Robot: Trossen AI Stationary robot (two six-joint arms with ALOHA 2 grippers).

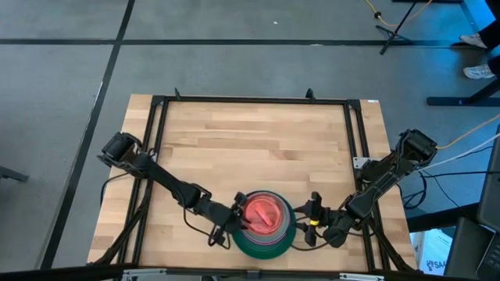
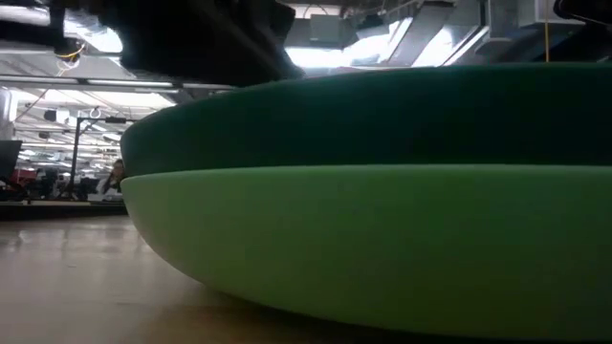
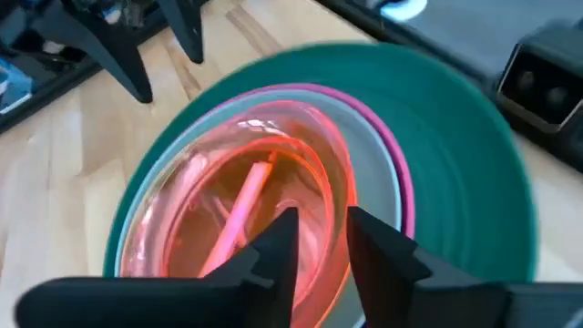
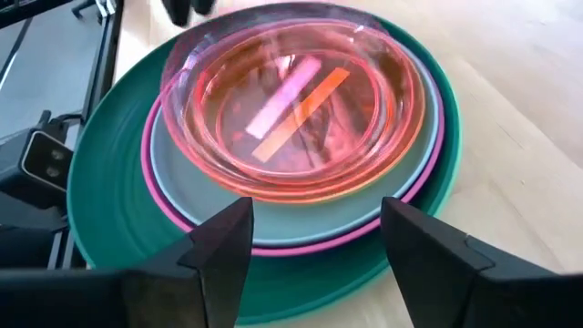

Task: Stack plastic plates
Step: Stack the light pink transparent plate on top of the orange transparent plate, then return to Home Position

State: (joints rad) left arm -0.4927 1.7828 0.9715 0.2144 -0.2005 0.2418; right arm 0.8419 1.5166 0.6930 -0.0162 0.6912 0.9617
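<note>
Plate stack [image 1: 266, 225] near wood table [image 1: 258, 140] front edge; grey floor [image 1: 62, 78] around.

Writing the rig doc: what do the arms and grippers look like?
Both arms are dark, slim and jointed, with black cables trailing beside them. The left gripper and right gripper have matte black, angular, tapering fingers. A yellow band shows near the right gripper.

Both arms were matte black, built of slim jointed links with blocky housings at the shoulders. The right black two-finger gripper [image 1: 308, 218] carried a yellow band at its wrist, and the left black two-finger gripper [image 1: 234, 222] had flat, angular, wedge-shaped fingers [image 3: 273, 251]. Black cables trailed from each base.
</note>
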